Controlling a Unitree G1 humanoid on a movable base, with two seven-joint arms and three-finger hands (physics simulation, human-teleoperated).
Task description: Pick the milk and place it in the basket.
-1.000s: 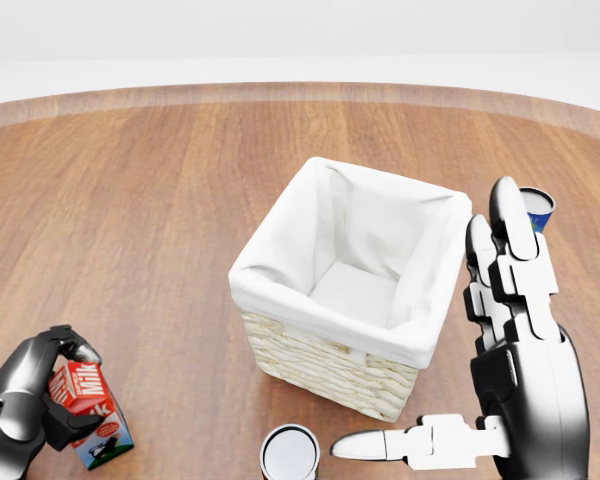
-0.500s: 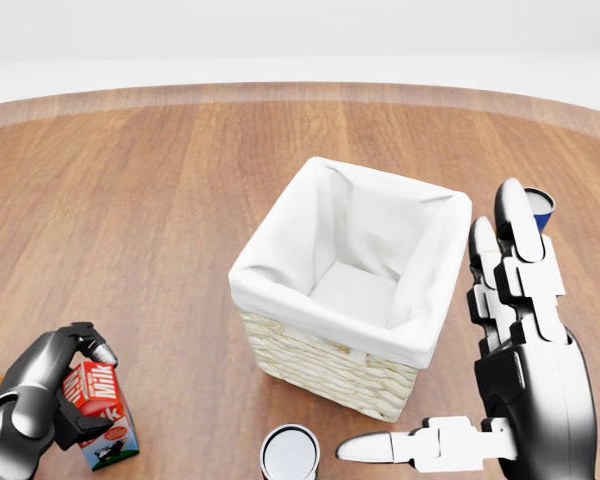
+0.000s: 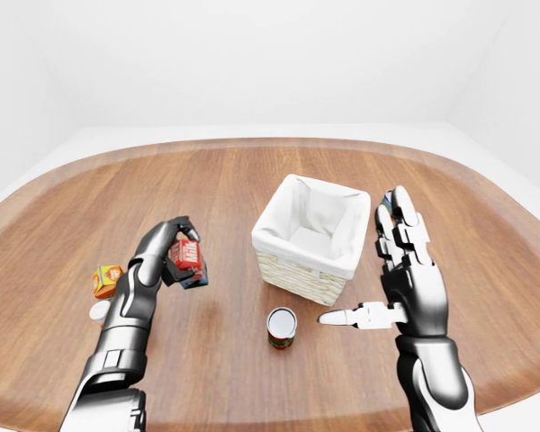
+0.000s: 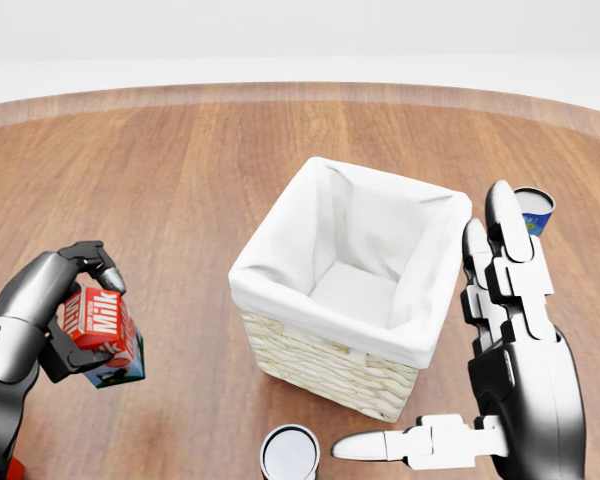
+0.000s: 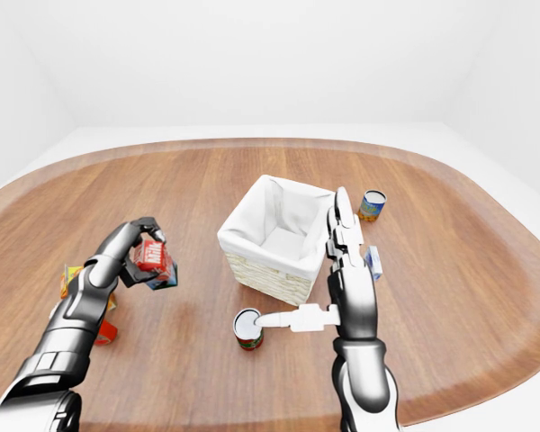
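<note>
The milk [image 4: 102, 336] is a red and white carton with a blue base. My left hand [image 4: 68, 315] is shut on it and holds it above the wooden table, left of the basket. The basket [image 4: 352, 282] is wicker with a white cloth lining, open and empty, at the centre of the head view. My right hand [image 4: 480, 350] is open, fingers straight up and thumb pointing left, just right of the basket and touching nothing.
A red can [image 4: 290, 455] stands below the basket. A blue and yellow can [image 5: 372, 205] stands to its right, with a small blue box [image 5: 373, 261] nearby. An orange box [image 3: 105, 281] and a white disc [image 3: 99, 311] lie left of my left arm.
My left hand has lifted the milk up off the table and slightly toward the basket. My right hand has stayed almost still.
</note>
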